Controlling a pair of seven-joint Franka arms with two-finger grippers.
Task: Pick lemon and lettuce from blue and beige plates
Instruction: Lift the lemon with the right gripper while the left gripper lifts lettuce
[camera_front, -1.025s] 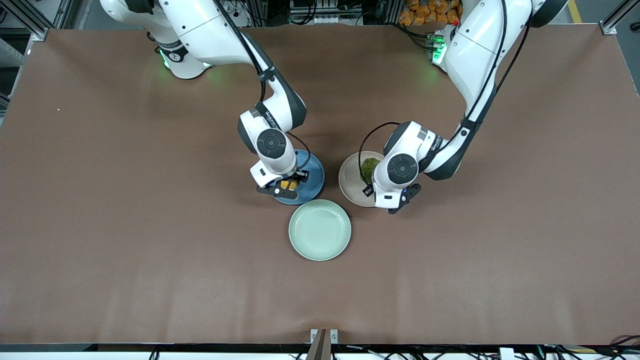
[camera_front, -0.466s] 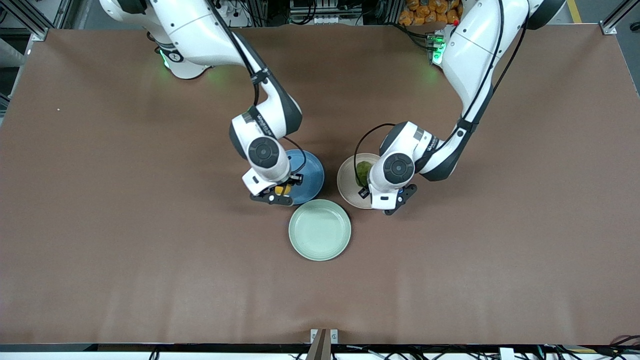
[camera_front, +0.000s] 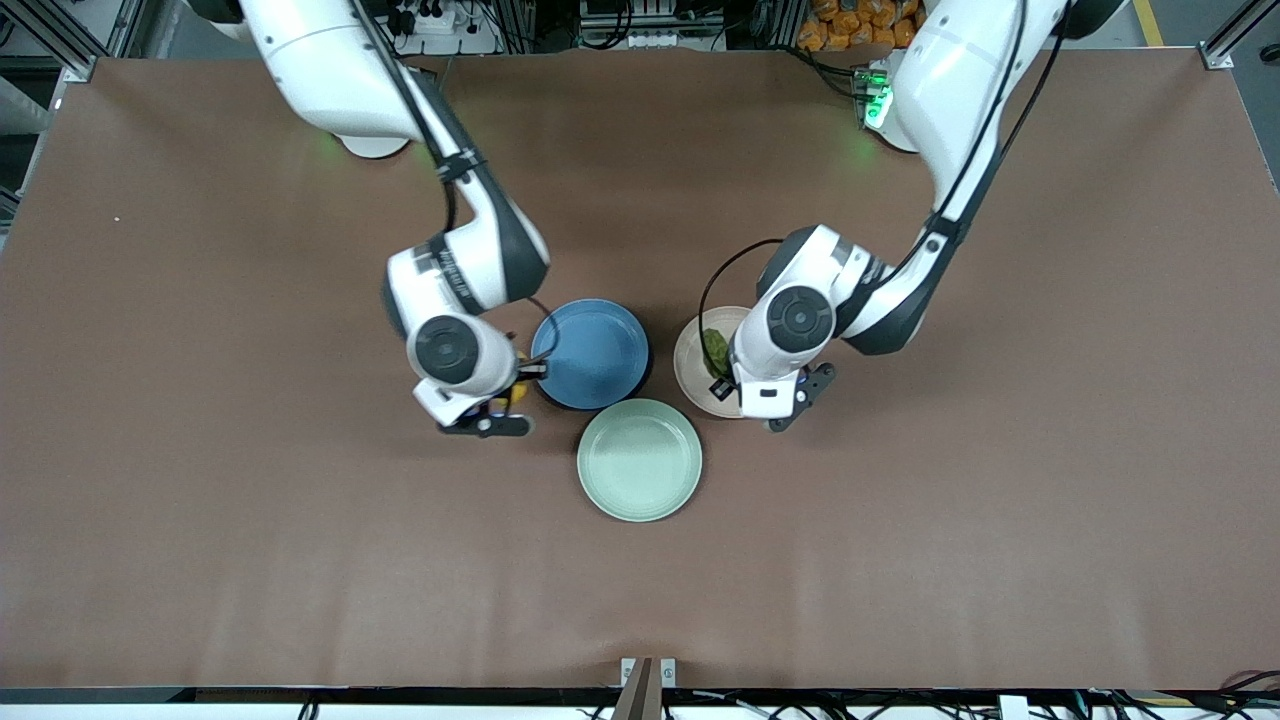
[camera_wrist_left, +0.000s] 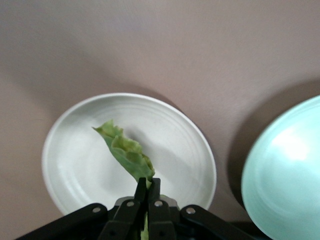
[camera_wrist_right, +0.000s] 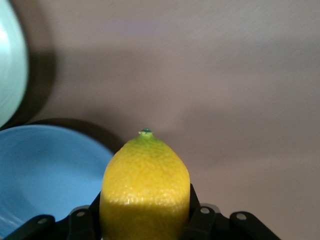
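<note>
My right gripper (camera_front: 503, 398) is shut on the lemon (camera_wrist_right: 145, 190), a yellow dimpled fruit. It holds it over the bare table beside the blue plate (camera_front: 590, 352), toward the right arm's end. The lemon shows as a yellow speck (camera_front: 517, 391) in the front view. The blue plate (camera_wrist_right: 45, 170) is empty. My left gripper (camera_wrist_left: 149, 187) is shut on the tail of the lettuce (camera_wrist_left: 125, 152), a wrinkled green leaf that hangs over the beige plate (camera_wrist_left: 70, 165). In the front view the lettuce (camera_front: 714, 346) and beige plate (camera_front: 692, 362) are partly hidden by the left hand.
A pale mint-green plate (camera_front: 640, 460) sits nearer the front camera, between the blue and beige plates and close to both. It also shows in the left wrist view (camera_wrist_left: 285, 175) and the right wrist view (camera_wrist_right: 7, 60). Brown tabletop lies all around.
My right gripper has carried the lemon off the blue plate toward the right arm's end. My left gripper has shifted a little over the beige plate with the lettuce in it.
</note>
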